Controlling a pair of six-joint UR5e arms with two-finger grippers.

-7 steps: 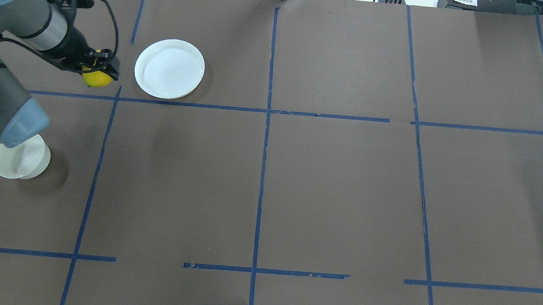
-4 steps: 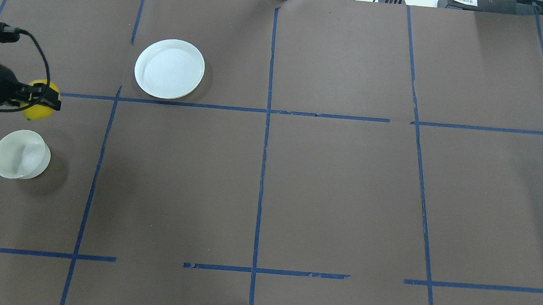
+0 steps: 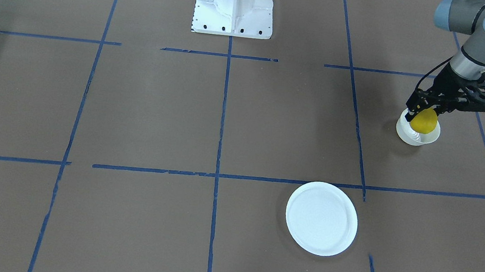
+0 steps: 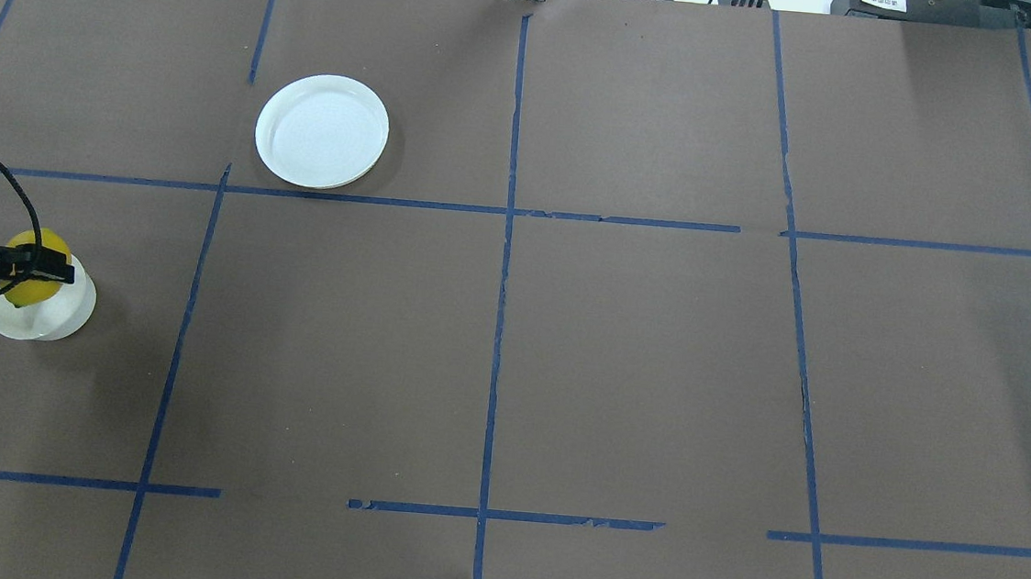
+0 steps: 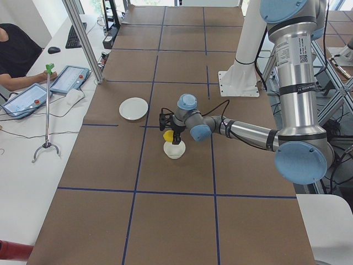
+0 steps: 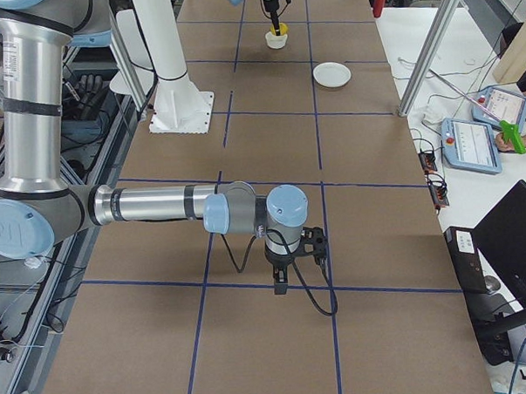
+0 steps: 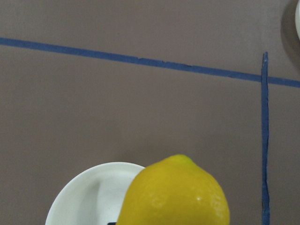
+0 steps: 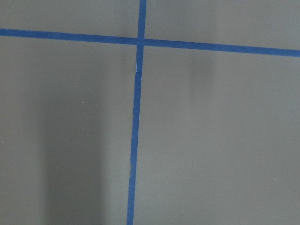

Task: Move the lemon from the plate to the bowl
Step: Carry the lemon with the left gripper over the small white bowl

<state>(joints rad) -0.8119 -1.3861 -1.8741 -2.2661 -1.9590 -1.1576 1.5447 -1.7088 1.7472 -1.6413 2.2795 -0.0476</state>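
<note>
My left gripper (image 4: 31, 274) is shut on the lemon (image 4: 36, 281), a bright yellow oval. It holds the lemon just above the small off-white bowl (image 4: 53, 319) at the table's left edge. The front view shows the lemon (image 3: 423, 122) hanging over the bowl (image 3: 416, 136), its lower part level with the rim. The left wrist view shows the lemon (image 7: 176, 194) over the bowl (image 7: 86, 197). The flat white plate (image 4: 322, 131) lies empty, farther out on the table. My right gripper (image 6: 280, 282) points down at bare table in the right side view only; I cannot tell whether it is open or shut.
Brown paper with a grid of blue tape lines (image 4: 506, 234) covers the table. The robot's white base (image 3: 234, 5) stands at the middle of its edge. Tablets (image 5: 69, 77) and a metal post (image 5: 83, 38) stand beyond the far edge.
My left gripper has carried the lemon from beside the plate back toward the robot and leftward. It now hangs over the bowl. The plate and bowl have not moved.
</note>
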